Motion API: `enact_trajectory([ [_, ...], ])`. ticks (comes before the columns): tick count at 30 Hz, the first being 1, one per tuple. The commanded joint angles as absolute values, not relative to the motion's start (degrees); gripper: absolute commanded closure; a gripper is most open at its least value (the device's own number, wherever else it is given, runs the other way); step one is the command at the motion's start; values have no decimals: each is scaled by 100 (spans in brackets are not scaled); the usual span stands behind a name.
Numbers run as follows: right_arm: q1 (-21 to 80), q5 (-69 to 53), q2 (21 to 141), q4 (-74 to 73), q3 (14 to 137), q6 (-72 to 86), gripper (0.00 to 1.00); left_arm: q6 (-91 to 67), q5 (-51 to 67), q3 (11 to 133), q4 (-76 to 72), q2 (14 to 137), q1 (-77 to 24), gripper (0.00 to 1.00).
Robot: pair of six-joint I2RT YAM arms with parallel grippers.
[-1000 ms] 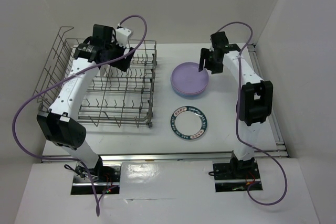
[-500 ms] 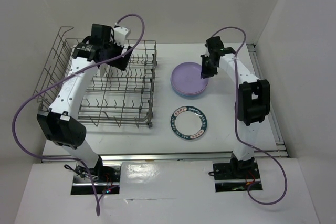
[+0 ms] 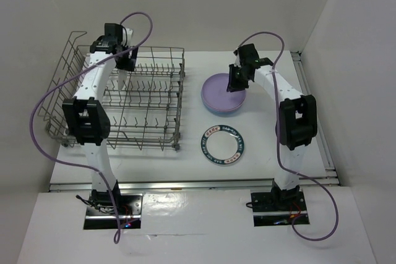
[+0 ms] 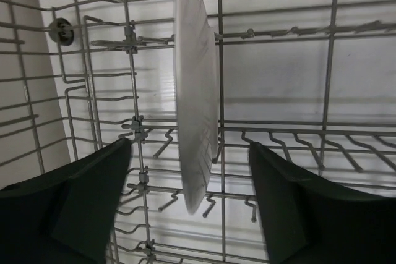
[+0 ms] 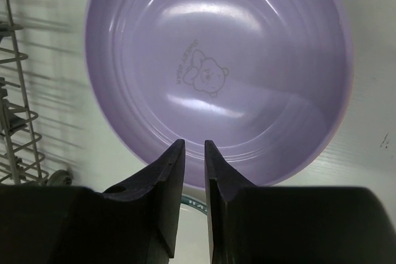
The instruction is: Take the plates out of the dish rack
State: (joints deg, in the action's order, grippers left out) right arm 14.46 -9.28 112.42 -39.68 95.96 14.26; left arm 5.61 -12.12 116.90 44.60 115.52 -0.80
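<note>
The grey wire dish rack (image 3: 142, 103) fills the table's left half. One white plate (image 4: 195, 103) stands on edge between its tines (image 4: 278, 29), near the back left corner. My left gripper (image 4: 189, 146) hangs over it, open, one finger on each side and neither touching; from above it (image 3: 120, 66) sits at the rack's back rail. A lavender plate (image 3: 219, 94) lies flat to the right of the rack, on top of another plate. My right gripper (image 5: 195, 143) is nearly shut and empty above the lavender plate's (image 5: 216, 47) near rim.
A white plate with a dark teal patterned rim (image 3: 223, 144) lies flat in front of the lavender one. The rack's taller wire side (image 3: 62, 85) rises at the far left. White walls close in behind and on the right.
My left arm has swung to the rack's back left and its fingers now straddle the white plate, narrowing slightly. My right gripper has nearly shut and drifted left over the lavender plate.
</note>
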Motion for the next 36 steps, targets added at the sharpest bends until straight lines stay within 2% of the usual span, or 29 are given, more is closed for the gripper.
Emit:
enact_trajectory([
  [1, 1521, -1107, 10750, -3665, 9527, 1503, 73, 448, -1090, 12250, 4551, 11995, -35, 15],
  [5, 1573, -1107, 10565, -3665, 9527, 1556, 73, 221, -950, 12735, 4833, 12270, 193, 56],
  [6, 1573, -1107, 10564, -3665, 9527, 1556, 73, 220, -949, 12735, 4834, 12322, 193, 78],
  [8, 1643, -1195, 10512, -3665, 9475, 1617, 73, 62, -792, 12735, 4886, 12270, 333, 96],
  [9, 1644, -1282, 10460, -3595, 9475, 1617, 73, 62, -730, 12735, 4887, 12200, 334, 100],
  [14, 1933, -1414, 10616, -3595, 9755, 1731, 73, -43, -344, 12857, 4939, 11971, 439, 100],
  [18, 2161, -2097, 10828, -3332, 9975, 2029, 72, -166, 24, 13121, 4939, 11779, 554, 100],
  [19, 2232, -2283, 10828, -3157, 9976, 2091, 68, -167, 131, 13122, 4939, 11777, 606, 100],
  [21, 2408, -2548, 10881, -2446, 9801, 2458, 47, -167, 429, 13017, 4791, 11602, 606, 100],
  [23, 2583, -2751, 10959, -1762, 9730, 2732, 42, -167, 483, 12903, 4737, 11602, 606, 100],
  [27, 2908, -2689, 11538, -1573, 10237, 2883, 35, -167, 536, 13078, 4816, 11654, 659, 100],
  [32, 3041, -2829, 12049, -1486, 10529, 3190, 33, -167, 606, 13280, 4729, 11584, 712, 100],
  [36, 3041, -2831, 12234, -1327, 10529, 3428, 37, -167, 843, 13280, 4589, 11374, 712, 100],
])
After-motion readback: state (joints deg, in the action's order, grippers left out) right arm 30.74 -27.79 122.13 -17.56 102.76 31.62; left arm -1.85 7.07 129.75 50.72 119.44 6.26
